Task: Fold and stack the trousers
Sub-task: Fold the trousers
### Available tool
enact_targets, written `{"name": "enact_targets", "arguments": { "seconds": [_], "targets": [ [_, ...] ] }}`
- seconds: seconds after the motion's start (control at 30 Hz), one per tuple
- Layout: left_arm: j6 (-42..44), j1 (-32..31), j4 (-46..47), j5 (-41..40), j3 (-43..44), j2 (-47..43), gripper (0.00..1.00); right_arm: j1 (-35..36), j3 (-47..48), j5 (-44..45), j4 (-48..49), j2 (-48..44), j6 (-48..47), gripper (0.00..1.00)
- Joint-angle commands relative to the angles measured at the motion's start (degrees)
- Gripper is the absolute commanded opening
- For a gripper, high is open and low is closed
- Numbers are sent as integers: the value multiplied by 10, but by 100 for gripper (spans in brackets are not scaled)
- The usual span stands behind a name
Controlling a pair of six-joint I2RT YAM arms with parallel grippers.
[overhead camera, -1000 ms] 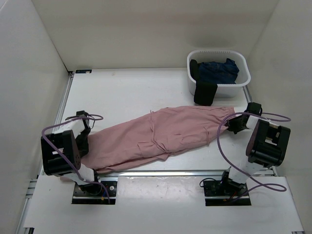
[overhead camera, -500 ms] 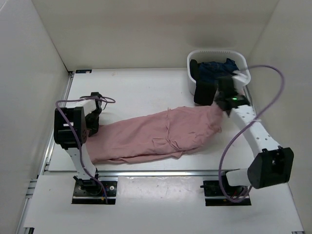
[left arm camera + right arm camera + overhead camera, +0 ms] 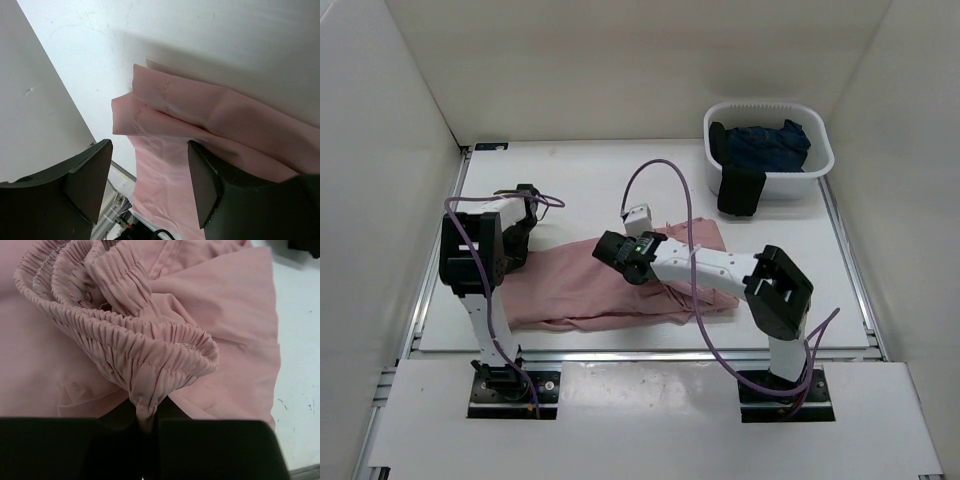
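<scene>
No word, label, brand mark or number can be read in any view. The trousers (image 3: 570, 290) show plain pink cloth, the gathered waistband (image 3: 150, 350) included. The white tub (image 3: 795, 186) at the far right corner of the bench (image 3: 580, 180) bears no legible mark. One small green light (image 3: 642, 240) glows on the right arm (image 3: 710, 268), unlettered.

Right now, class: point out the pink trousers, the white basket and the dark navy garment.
pink trousers (image 3: 150, 355): right wrist view, gathered waistband.
white basket (image 3: 795, 184): top external view, front wall.
dark navy garment (image 3: 765, 147): top external view, its middle.
</scene>
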Motion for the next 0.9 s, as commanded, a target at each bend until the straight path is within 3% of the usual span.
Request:
{"name": "enact_targets", "arguments": {
  "seconds": [0.0, 0.07, 0.1, 0.17, 0.23, 0.37, 0.5, 0.63, 0.67, 0.73, 0.77, 0.83, 0.87],
  "targets": [
    [-13, -3, 27, 31, 13, 10, 74, 1, 28, -18, -4, 4, -1, 0],
    [-13, -3, 27, 31, 13, 10, 74, 7, 22, -79, 37, 4, -49, 2],
    [-13, -3, 27, 31, 13, 10, 75, 14, 22, -105, 46, 4, -79, 26],
    [-13, -3, 27, 36, 13, 3, 75, 29, 32, -126, 47, 4, -152, 65],
    [-13, -3, 27, 36, 8, 3, 75, 56, 37, -126, 40, -16, -205, 85],
    [-13, -3, 27, 36, -3, -14, 75, 78, 29, -137, 40, -98, -215, 94],
    [-13, 2, 27, 41, -8, -25, 77, 68, -31, -142, 111, -203, -205, 87],
    [-13, 7, 27, 41, -8, -30, 77, -18, -70, -171, 130, -190, -159, 75],
    [-13, 7, 27, 41, -8, -30, 77, -38, -76, -188, 130, -180, -149, 61],
    [-13, 7, 27, 41, -8, -30, 79, -87, -106, -256, 152, -151, -134, 42],
    [-13, 7, 27, 41, -8, -30, 79, -96, -117, -273, 165, -134, -134, 21],
    [-13, 13, 27, 47, -13, -30, 79, -106, -135, -283, 187, -120, -139, 3],
    [-13, 13, 27, 47, -13, -30, 79, -106, -148, -289, 203, -115, -139, 0]
  ]
}}
